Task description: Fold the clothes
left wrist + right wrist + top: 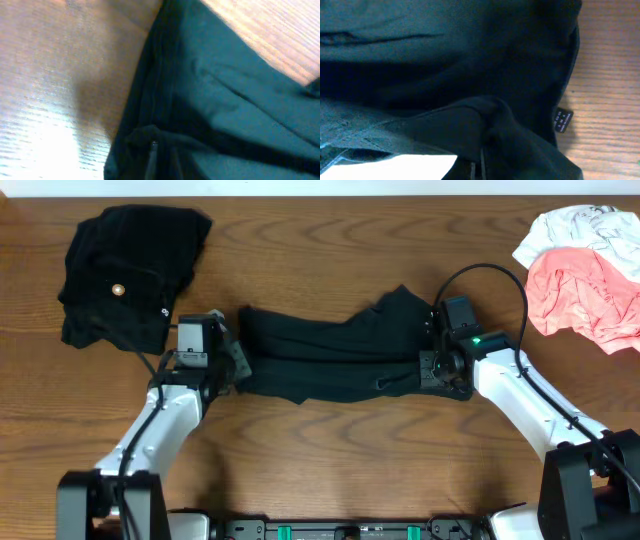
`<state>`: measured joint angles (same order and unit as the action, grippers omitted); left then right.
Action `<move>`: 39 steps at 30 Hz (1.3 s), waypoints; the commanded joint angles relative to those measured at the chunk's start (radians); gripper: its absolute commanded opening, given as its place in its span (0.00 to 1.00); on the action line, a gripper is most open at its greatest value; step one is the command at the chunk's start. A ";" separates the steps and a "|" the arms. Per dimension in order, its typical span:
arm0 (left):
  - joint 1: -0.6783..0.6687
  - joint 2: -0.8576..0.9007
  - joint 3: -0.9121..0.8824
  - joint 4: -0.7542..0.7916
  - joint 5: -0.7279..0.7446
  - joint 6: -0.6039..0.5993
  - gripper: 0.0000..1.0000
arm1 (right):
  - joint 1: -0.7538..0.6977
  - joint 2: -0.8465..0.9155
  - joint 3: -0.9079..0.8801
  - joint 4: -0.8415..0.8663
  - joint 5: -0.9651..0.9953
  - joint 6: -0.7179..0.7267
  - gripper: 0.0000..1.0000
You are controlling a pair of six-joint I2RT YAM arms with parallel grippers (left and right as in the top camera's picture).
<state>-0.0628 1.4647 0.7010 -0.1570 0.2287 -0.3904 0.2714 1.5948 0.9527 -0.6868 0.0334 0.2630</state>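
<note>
A black shirt (330, 350) lies folded into a long band across the middle of the table. My left gripper (236, 368) is at its left end, shut on a pinch of the black fabric (150, 142). My right gripper (436, 370) is at the right end, shut on a raised fold of the same shirt (485, 125); a small label (562, 120) shows on its edge. A second black garment with a pale button (118, 290) sits piled at the back left. Pink (585, 295) and white (585, 228) garments lie at the back right.
The wooden table (330, 470) shows bare wood in front of the shirt and between the piles. The right arm's cable loops over bare table by the shirt's right end (490, 275).
</note>
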 commanded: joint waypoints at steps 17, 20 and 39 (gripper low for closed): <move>0.000 -0.179 0.076 0.088 -0.087 0.174 0.86 | -0.050 -0.200 0.120 0.068 0.018 -0.014 0.83; 0.000 -0.169 0.076 0.139 -0.084 0.203 0.86 | -0.050 -0.200 0.119 0.122 0.018 -0.014 0.87; -0.002 0.291 0.275 0.161 0.100 0.316 0.86 | -0.109 0.068 0.121 0.443 -0.219 -0.097 0.87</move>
<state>-0.0628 1.7138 0.9199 0.0177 0.3099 -0.0963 0.1932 1.6314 1.0660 -0.2615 -0.1261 0.1802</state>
